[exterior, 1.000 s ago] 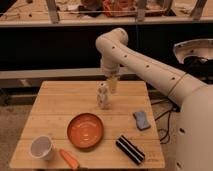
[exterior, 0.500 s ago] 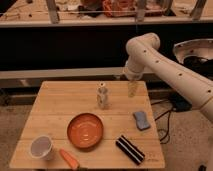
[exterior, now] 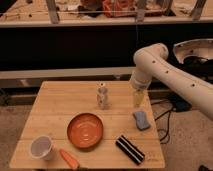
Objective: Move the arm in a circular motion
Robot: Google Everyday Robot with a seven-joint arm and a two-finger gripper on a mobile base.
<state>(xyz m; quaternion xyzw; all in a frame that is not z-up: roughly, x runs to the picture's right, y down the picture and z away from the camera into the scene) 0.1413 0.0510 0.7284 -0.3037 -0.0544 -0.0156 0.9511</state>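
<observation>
We see the arm (exterior: 167, 72) coming in from the right, its bend above the desk's (exterior: 55, 107) far right corner. The tool (exterior: 138, 96) hangs at the arm's tip, pointing down near the right edge, just behind the blue sponge (exterior: 141, 120). We cannot tell if the tool is clenched or released.

A light wooden surface (exterior: 55, 107) of long planks stands on a speckled grey-beige floor (exterior: 12, 130). Behind its far edge a pale ledge (exterior: 60, 75) runs left to right, and above that sits a wide dark panel (exterior: 70, 47). Farther up, a pale beam (exterior: 75, 22) carries grey uprights (exterior: 52, 11). Dark cables (exterior: 162, 112) trail on the floor at the right. The light is warm and dim. The claw (exterior: 138, 97) hangs over the surface's far right edge.
</observation>
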